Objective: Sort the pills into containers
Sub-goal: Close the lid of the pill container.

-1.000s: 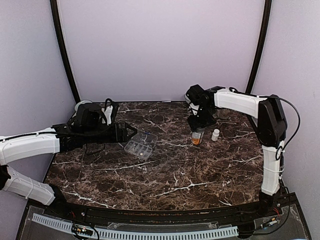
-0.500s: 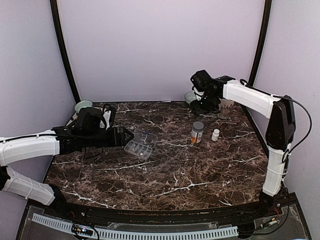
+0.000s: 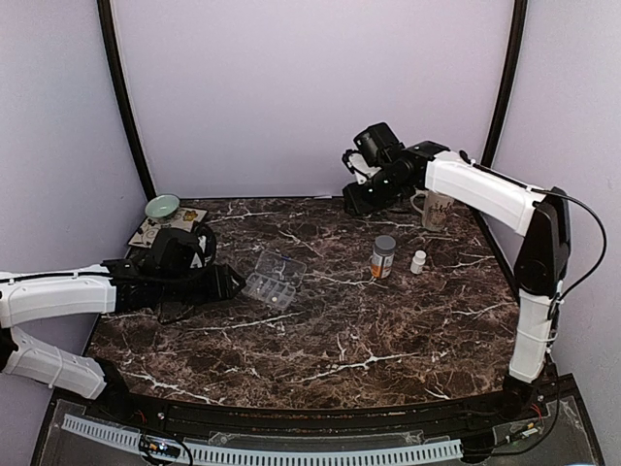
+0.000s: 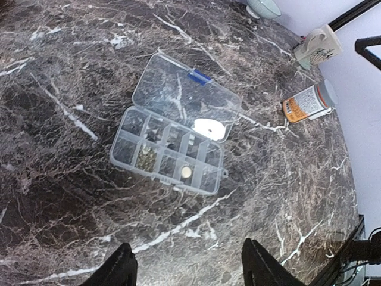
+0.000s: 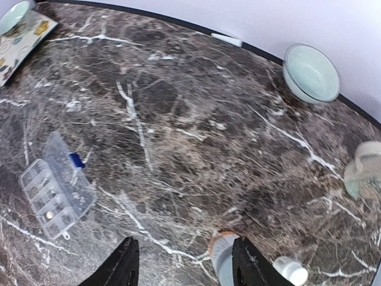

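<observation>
The clear organizer box (image 3: 272,280) lies open left of the table's middle, its lid (image 4: 184,98) folded back. One compartment holds a round white pill (image 4: 186,172), another holds small yellowish pills (image 4: 146,158). The box also shows in the right wrist view (image 5: 53,193). My left gripper (image 3: 228,282) is open and empty, just left of the box and apart from it; in its wrist view (image 4: 187,250) the jaws stand wide. My right gripper (image 3: 354,199) is open and empty, raised over the far table edge; its wrist view (image 5: 184,244) shows the jaws wide.
An orange pill bottle (image 3: 383,257) with a grey cap stands right of centre, with a small white bottle (image 3: 418,261) beside it. A mug (image 3: 434,209) and a pale green bowl (image 5: 311,72) stand at the back right. A green bowl (image 3: 162,206) on a patterned tray (image 3: 160,231) is at the back left.
My right gripper let go of the orange bottle, rose and swung back-left. My left gripper drew back to the left, away from the box.
</observation>
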You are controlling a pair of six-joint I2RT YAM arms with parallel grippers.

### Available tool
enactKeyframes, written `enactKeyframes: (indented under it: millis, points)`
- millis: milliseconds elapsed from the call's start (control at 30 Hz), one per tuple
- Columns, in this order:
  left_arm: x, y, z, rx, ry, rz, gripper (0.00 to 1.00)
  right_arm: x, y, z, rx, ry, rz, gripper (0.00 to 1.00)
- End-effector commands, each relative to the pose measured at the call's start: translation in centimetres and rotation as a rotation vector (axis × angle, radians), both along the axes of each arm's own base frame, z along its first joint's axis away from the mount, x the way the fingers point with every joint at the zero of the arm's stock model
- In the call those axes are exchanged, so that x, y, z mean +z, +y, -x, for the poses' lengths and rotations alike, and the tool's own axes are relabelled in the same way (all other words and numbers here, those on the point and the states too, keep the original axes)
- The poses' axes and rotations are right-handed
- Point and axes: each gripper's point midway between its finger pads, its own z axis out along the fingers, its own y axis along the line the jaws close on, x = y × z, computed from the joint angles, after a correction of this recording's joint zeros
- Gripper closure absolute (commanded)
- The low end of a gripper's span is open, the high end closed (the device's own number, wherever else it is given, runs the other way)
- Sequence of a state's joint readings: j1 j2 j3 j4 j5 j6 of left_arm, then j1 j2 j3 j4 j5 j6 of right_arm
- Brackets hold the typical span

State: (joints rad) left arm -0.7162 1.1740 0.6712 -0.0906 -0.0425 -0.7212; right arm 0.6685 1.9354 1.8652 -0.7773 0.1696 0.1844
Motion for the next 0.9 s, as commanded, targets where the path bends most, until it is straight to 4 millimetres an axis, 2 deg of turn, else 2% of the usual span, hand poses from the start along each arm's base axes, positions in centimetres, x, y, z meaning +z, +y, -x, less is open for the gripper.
enactKeyframes:
  millis: [0, 300, 500, 867]
  points:
    - [-1.8, 1.1, 0.8, 0.066, 0.064, -0.002, 0.47, -1.3, 5.4, 0.4, 0.104, 0.031, -0.092, 0.52]
    - [-5.0, 0.7, 1.2, 0.096, 0.148, 0.034, 0.70, -5.9, 9.0, -0.4, 0.152, 0.120, -0.148, 0.70]
    - [-6.9, -0.4, 0.9, 0.093, 0.196, 0.052, 0.81, -9.0, 10.2, -0.9, 0.162, 0.162, -0.158, 0.72]
    - [-9.8, -1.8, -0.4, 0.101, 0.266, 0.016, 0.86, -12.9, 10.8, -1.9, 0.159, 0.207, -0.137, 0.75]
